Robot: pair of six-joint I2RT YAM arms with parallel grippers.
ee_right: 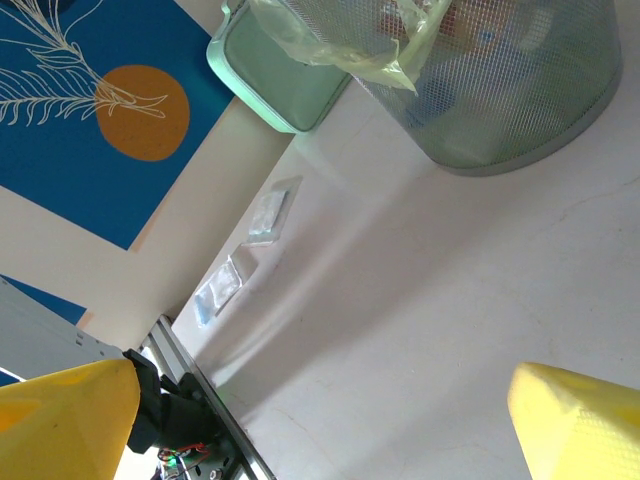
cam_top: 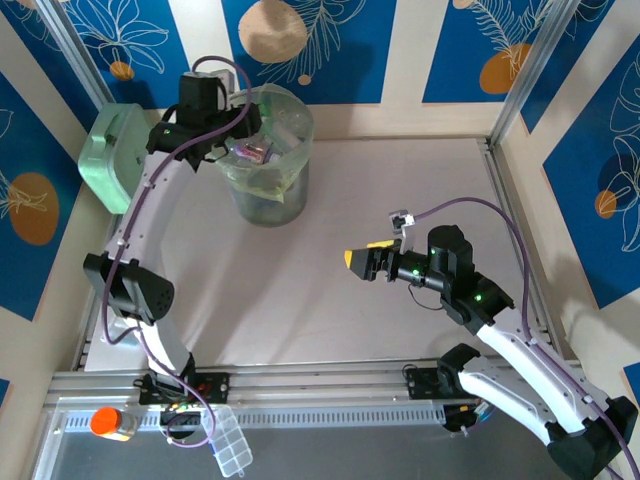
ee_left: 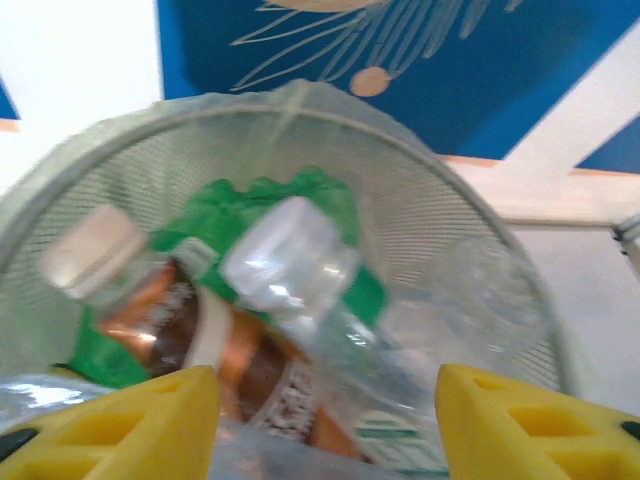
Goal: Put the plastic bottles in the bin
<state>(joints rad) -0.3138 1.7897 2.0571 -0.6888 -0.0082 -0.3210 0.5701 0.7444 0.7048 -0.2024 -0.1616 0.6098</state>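
Observation:
The bin (cam_top: 272, 190), a round mesh basket with a pale-green liner, stands at the back left of the table. My left gripper (cam_top: 222, 142) hangs over its rim. In the left wrist view its yellow fingers (ee_left: 150, 420) stand apart at the gripper (ee_left: 325, 410), gripping nothing. Below them, inside the bin (ee_left: 450, 210), lie plastic bottles: a blurred clear bottle with a white cap (ee_left: 290, 262) and a brown-labelled bottle with a beige cap (ee_left: 95, 255), over green plastic. My right gripper (cam_top: 360, 262) hovers open above bare table at centre right, the bin (ee_right: 520, 100) ahead of it.
A mint-green box (cam_top: 110, 160) leans at the left wall beside the bin. Small clear packets (ee_right: 265, 215) lie along the left wall. On the front rail sit an orange-capped container (cam_top: 110, 422) and a clear compartment case (cam_top: 230, 450).

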